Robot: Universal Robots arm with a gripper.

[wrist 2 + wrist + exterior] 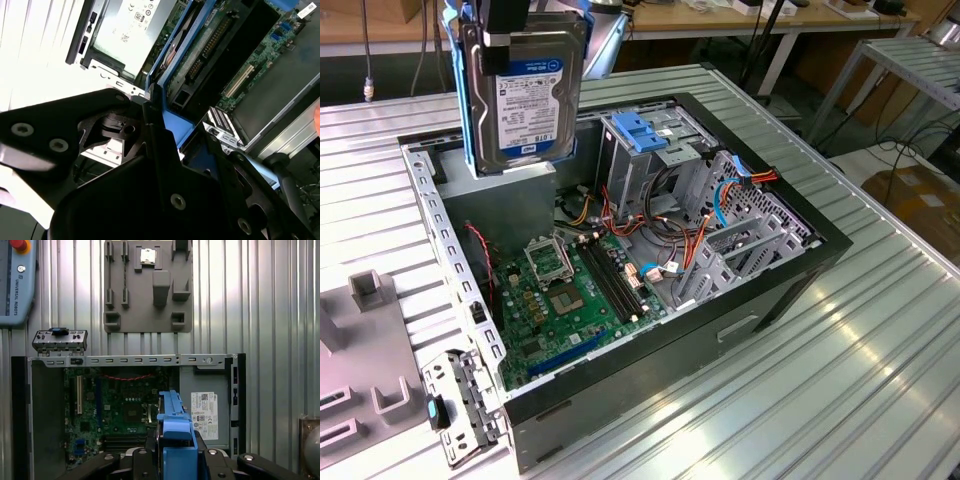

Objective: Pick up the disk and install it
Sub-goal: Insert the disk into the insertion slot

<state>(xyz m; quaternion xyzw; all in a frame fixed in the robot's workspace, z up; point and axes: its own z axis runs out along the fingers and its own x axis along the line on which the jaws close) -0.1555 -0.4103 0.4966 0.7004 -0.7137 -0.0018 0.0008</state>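
End effector [512, 30] is clamped on the disk [525, 95], gripping it at its top edge. In the exterior view we see the disk hanging on edge, white label with blue band facing the camera and blue side rails running down both long edges.

The disk sits over the open PC case [775, 290], at the end nearer the exterior view's left, in front of the grey power supply [510, 205]. We can't tell whether its lower edge touches anything.

In the first wrist view we look down past the end effector [175, 452] along a blue rail of the disk [175, 427]. The motherboard [120, 410] and the power supply's white sticker [205, 415] lie below it.

In the second wrist view the black fingers [155, 150] pinch the disk [205, 50], its circuit-board side showing.

The drive cage [665, 170] with the light-blue bracket [640, 135] on top stands inside the case, well apart from the disk toward the exterior view's right.

The case lies on the ribbed metal worktop [840, 380]. Beside the case are a grey fixture plate [147, 287] and a small metal bracket with a blue latch [60, 340].
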